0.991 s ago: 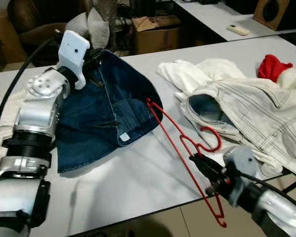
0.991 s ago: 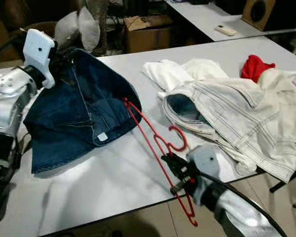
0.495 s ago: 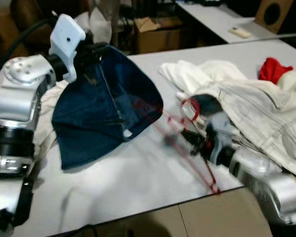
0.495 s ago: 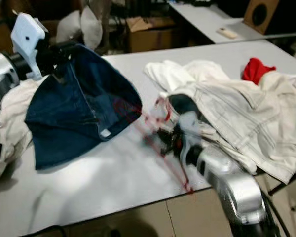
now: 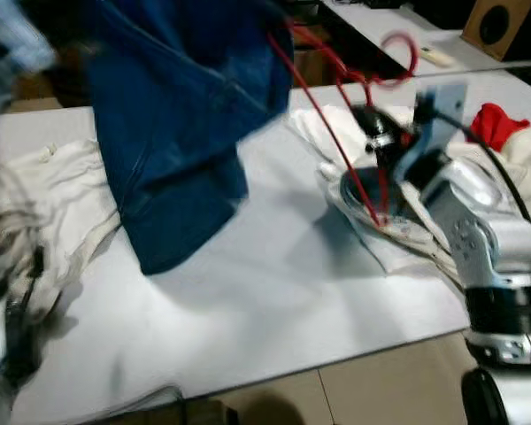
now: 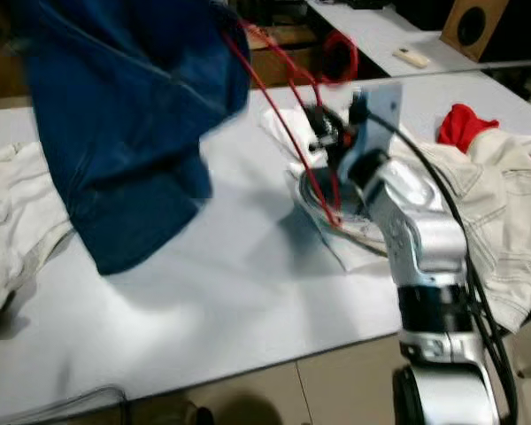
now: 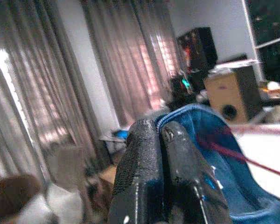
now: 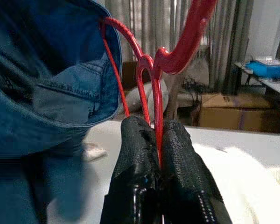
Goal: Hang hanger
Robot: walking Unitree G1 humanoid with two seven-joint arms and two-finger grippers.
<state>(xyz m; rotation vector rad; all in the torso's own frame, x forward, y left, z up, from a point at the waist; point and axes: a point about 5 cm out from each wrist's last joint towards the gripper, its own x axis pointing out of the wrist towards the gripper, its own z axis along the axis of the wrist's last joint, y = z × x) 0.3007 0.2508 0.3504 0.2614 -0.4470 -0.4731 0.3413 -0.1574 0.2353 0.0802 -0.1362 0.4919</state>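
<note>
The blue denim garment (image 5: 173, 115) hangs in the air above the left half of the white table (image 5: 274, 292). In the left wrist view my left gripper (image 7: 161, 135) is shut on the garment's upper edge (image 7: 210, 135). The red wire hanger (image 5: 336, 115) is raised and tilted, with its hook (image 5: 400, 55) uppermost and one arm reaching into the denim. My right gripper (image 5: 374, 131) is shut on the hanger just below the hook, seen close in the right wrist view (image 8: 157, 140). The hanger's lower end points down at the pale clothes.
A pile of off-white denim clothes (image 5: 513, 168) with a red cloth (image 5: 494, 124) covers the table's right side. A cream garment (image 5: 44, 204) lies at the left edge. A second table behind carries a remote (image 5: 438, 57); a speaker (image 5: 491, 22) stands beyond.
Both arms have risen. The denim garment has come off the table and now hangs. The hanger has swung up from the table's front edge, its hook now high.
</note>
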